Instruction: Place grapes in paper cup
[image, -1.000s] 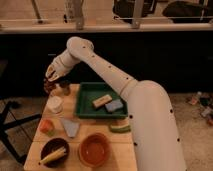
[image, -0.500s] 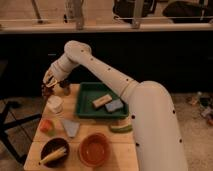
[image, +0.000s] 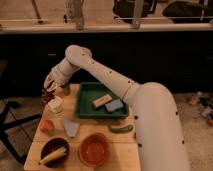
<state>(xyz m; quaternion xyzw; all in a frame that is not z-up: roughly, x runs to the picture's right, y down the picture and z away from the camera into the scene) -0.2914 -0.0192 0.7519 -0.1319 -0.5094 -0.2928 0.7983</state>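
My gripper (image: 49, 85) is at the table's far left, just above and left of the paper cup (image: 55, 105), a short white cup standing by the green tray. The gripper is shut on the grapes (image: 47, 95), a small dark purple-brown bunch hanging under the fingers. The bunch is beside the cup's upper left rim, outside the cup. The white arm reaches in from the right, over the tray.
The green tray (image: 85, 107) holds a tan block (image: 101, 101) and a blue sponge (image: 114, 106). An orange-red fruit (image: 46, 125), a grey-blue wedge (image: 70, 128), a dark bowl (image: 54, 150), an orange bowl (image: 94, 149) and a green vegetable (image: 121, 128) lie nearer the front.
The gripper has moved down a little with the grapes, staying at the left of the cup.
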